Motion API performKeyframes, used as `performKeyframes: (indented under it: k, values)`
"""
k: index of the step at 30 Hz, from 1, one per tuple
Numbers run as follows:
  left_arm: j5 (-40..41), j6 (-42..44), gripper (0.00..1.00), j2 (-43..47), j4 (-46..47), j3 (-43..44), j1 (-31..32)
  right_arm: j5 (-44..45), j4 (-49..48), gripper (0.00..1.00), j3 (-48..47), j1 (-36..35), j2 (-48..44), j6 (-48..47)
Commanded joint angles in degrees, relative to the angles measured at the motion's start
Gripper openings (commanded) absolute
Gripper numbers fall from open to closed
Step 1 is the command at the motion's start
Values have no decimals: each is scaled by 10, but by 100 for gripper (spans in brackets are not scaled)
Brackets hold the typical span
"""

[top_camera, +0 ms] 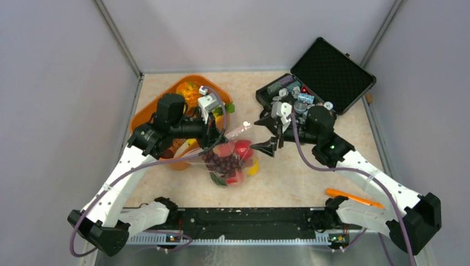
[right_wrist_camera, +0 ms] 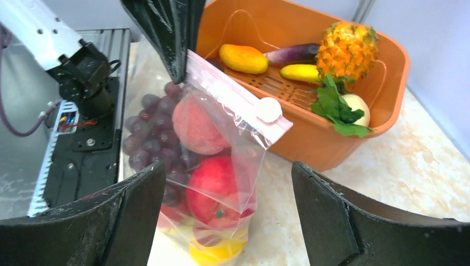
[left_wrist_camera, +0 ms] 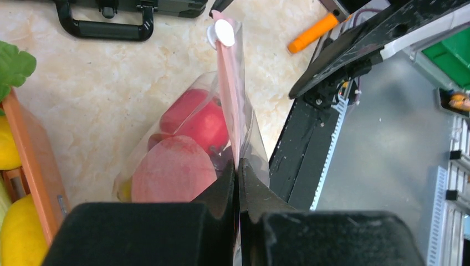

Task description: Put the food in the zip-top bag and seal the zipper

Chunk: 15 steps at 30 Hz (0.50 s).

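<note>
The clear zip-top bag (top_camera: 233,160) hangs above the table centre, filled with food: red apples (right_wrist_camera: 216,188), a pink peach (right_wrist_camera: 194,124), purple grapes (right_wrist_camera: 149,136) and a yellow piece (right_wrist_camera: 219,252). Its pink zipper (right_wrist_camera: 233,91) runs along the top, with a white slider (right_wrist_camera: 270,109) at the right end. My left gripper (left_wrist_camera: 238,169) is shut on the zipper's middle and holds the bag up. My right gripper (top_camera: 266,136) is open, just right of the bag, its fingers (right_wrist_camera: 327,205) either side of the bag's upper right part, not touching.
An orange basket (right_wrist_camera: 388,97) behind the bag holds a pineapple (right_wrist_camera: 346,50), yellow and orange pieces, an aubergine and a leafy piece. An open black case (top_camera: 327,77) with small tokens stands at the back right. An orange pen (top_camera: 352,197) lies near the right arm's base.
</note>
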State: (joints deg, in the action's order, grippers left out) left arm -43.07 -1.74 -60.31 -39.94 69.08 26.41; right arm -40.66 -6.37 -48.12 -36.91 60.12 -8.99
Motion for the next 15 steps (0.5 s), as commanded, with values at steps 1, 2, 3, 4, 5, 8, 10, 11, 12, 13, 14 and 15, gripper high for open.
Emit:
performKeyframes:
  k: [1, 2, 3, 4, 5, 8, 10, 11, 12, 13, 14, 15]
  values:
    - [27, 55, 0, -10, -26, 50, 31, -88, 95, 81, -63, 25, 6, -37]
    - [32, 63, 0, -11, -30, 55, 40, -120, 117, 80, -79, 32, 19, -35]
    - [39, 68, 0, -12, -31, 57, 47, -140, 129, 79, -89, 34, 31, -29]
    - [43, 75, 0, -12, -31, 59, 54, -153, 138, 78, -96, 34, 42, -26]
    - [48, 82, 0, -12, -31, 60, 61, -166, 141, 77, -100, 34, 50, -19]
    - [64, 94, 0, -14, -32, 67, 82, -177, 89, 74, -93, 34, 63, 35]
    - [74, 101, 0, -12, -31, 71, 95, -170, 71, 73, -90, 34, 74, 52]
    - [76, 106, 0, -11, -29, 72, 101, -166, 69, 73, -90, 34, 80, 54]
    - [83, 108, 0, -8, -26, 72, 106, -170, 68, 71, -90, 34, 84, 56]
    - [87, 111, 0, -6, -24, 71, 109, -179, 67, 69, -91, 34, 89, 57]
    - [92, 116, 0, -6, -27, 72, 113, -187, 52, 65, -91, 34, 91, 66]
    - [100, 120, 0, -6, -28, 72, 117, -193, 36, 61, -90, 34, 92, 81]
